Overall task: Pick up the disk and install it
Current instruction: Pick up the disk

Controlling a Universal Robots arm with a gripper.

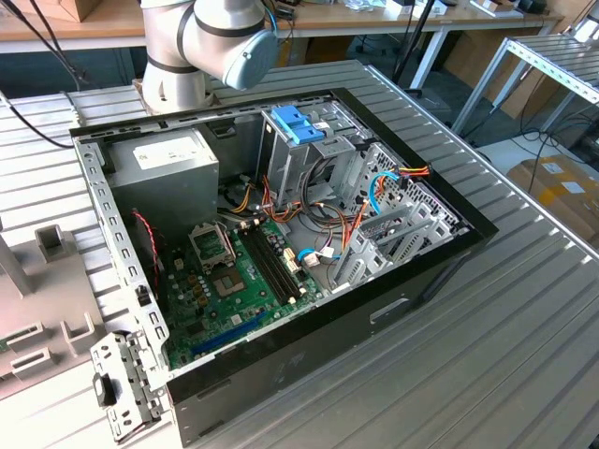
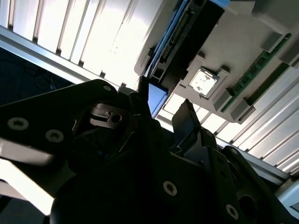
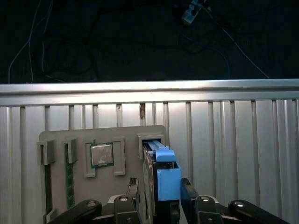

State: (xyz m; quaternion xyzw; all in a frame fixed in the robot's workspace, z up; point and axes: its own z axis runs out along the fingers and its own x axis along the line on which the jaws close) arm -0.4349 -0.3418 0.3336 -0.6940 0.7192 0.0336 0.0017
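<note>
- At the exterior view's left, a grey holder [image 1: 56, 313] lies on the slatted tabletop [image 1: 524, 318]. We take it for the holder [image 3: 58, 191] in the first wrist view, which carries a processor [image 3: 101, 155] and the disk [image 3: 162, 156].
- The disk sits on edge in its slot in that holder. We judge that the pick-up is not yet done, since nothing is lifted.
- The tool [image 3: 160, 182] straddles the disk with its 2 fingers [image 3: 134, 184] apart, 1 by each broad face. In the second wrist view a lit gap shows beside 1 finger [image 2: 187, 119], so we judge that it is not clamped.
- The disk's blue rail edge faces up toward the tool. Its long axis seems to run along the tabletop's slats, though foreshortening leaves us unsure.
- Toward the exterior view's right stands the open computer case [image 1: 421, 271], with a blue bracket [image 1: 298, 124] atop its drive cage [image 1: 290, 164]. We judge that the whole installation is still left to do.
</note>
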